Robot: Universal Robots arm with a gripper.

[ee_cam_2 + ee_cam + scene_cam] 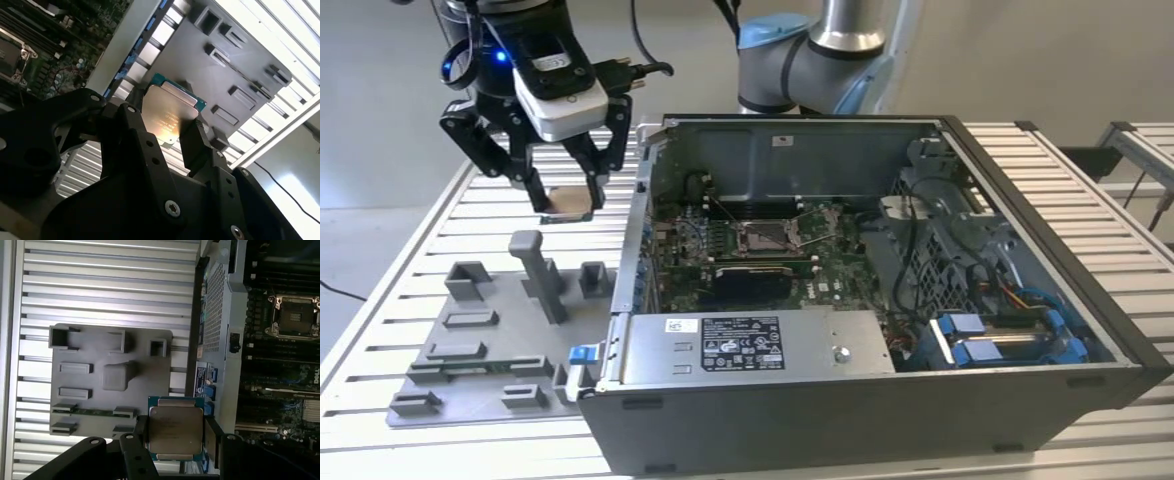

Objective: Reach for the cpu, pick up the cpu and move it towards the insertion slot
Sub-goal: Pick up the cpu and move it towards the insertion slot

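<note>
— Now, claw (568, 196)?
— Pinching the cpu (175, 435), lifted clear above the tray (480, 350).
— And the slot (762, 236)?
— Inside the case (961, 330), well apart, off to the exterior view's right.

**Layout around the computer case**

Computer case (881, 300) lies open on the slatted bench (400, 260). Insertion slot (766, 236) sits inside the case, on its board. Tray (480, 350) lies on the bench just beside the case, on the exterior view's left. Hand (566, 200) hangs above the tray's far end, outside the case wall, cpu (567, 201) between its fingers.
</note>
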